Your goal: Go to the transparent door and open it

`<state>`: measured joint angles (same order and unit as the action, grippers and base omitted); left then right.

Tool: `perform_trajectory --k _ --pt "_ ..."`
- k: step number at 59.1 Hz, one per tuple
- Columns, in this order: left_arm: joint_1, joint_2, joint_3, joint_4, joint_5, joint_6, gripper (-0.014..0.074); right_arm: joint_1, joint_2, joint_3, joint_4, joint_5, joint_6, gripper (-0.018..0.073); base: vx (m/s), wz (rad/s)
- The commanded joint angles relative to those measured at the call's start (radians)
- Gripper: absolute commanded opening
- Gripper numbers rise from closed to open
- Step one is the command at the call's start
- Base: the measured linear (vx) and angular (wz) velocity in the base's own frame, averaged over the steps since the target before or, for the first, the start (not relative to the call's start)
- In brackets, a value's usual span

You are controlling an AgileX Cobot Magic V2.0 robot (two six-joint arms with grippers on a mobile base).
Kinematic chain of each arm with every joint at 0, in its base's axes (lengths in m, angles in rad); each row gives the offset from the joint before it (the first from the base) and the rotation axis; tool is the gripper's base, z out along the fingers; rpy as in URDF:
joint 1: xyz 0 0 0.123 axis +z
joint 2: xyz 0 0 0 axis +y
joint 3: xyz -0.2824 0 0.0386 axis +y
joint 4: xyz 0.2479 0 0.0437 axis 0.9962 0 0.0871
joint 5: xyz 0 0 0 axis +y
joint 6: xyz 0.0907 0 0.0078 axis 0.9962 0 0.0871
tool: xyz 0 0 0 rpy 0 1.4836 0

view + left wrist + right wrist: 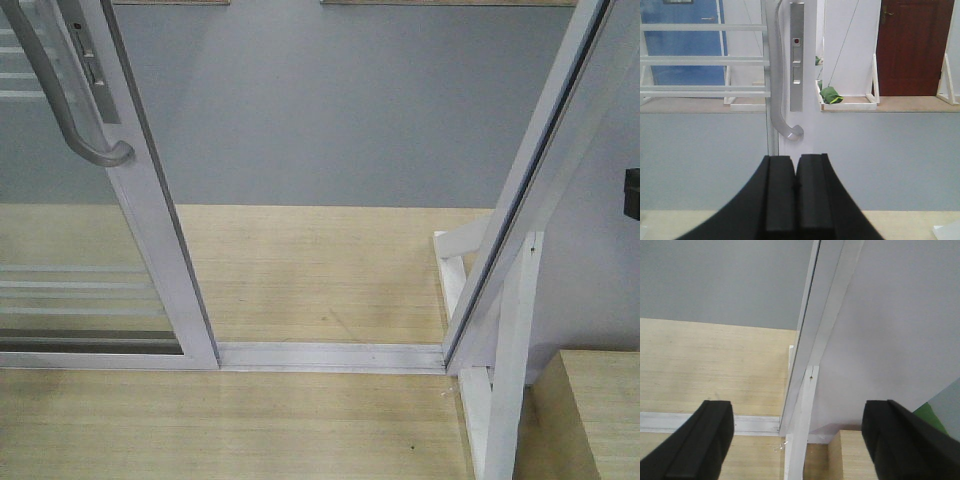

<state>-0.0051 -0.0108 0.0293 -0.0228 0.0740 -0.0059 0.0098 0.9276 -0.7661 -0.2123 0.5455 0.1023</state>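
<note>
1. Nearest the lens in the left wrist view, the left gripper (795,186) had its two black fingers (778,195) pressed together with nothing between them; it pointed at the door but touched nothing.

2. In the right wrist view, the right gripper (797,440) had its fingers (702,442) spread wide, one at each lower corner of the picture, and it held nothing.

3. Just beyond the left gripper stood the transparent door (705,60), its white stile carrying the curved grey pull handle (781,107) and a lock plate (797,55) beside it. The handle's hooked lower end hung above the closed fingers, near but apart.

4. In the front view the transparent door (90,250) sat at the left, its handle (60,95) at the upper left corner, its foot in the floor track (330,355).

5. Between the door's stile and the fixed white frame post (545,170) at the right a wide gap showed, with bare wooden floor (320,270) and grey wall (330,110) beyond. I judged the door already slid well open, so the approach and most of the opening looked done.

6. What seemed left was small: perhaps a little more travel, though the pictures did not show how far the panel could run.

7. Farther off, through the glass, lay a blue door (685,45), and through the gap a dark red door (912,47) and something green (831,95) on a low ledge.
</note>
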Motion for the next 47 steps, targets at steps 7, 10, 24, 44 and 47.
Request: perform_trajectory --k 7,10,24,44,47 --pt "-0.006 -0.015 0.018 -0.01 -0.079 -0.002 -0.0006 -0.003 -0.145 0.15 0.039 -0.288 -0.009 0.0388 0.0 0.0" --pt "-0.006 -0.015 0.018 -0.01 -0.079 -0.002 -0.0006 -0.003 -0.197 0.236 0.068 -0.404 -0.01 0.0291 0.0 0.0" --pt "-0.006 -0.015 0.018 -0.01 -0.079 -0.002 -0.0006 -0.015 -0.42 0.544 0.294 -0.738 -0.188 -0.0013 0.0 0.0" --pt "-0.006 -0.015 0.018 -0.01 -0.079 -0.002 -0.0006 -0.07 -0.773 0.804 0.388 -0.741 -0.295 -0.0011 0.0 0.0" --pt "-0.006 -0.015 0.018 -0.01 -0.079 -0.002 -0.0006 -0.07 -0.82 0.8 0.325 -0.663 -0.236 -0.001 0.0 0.0"
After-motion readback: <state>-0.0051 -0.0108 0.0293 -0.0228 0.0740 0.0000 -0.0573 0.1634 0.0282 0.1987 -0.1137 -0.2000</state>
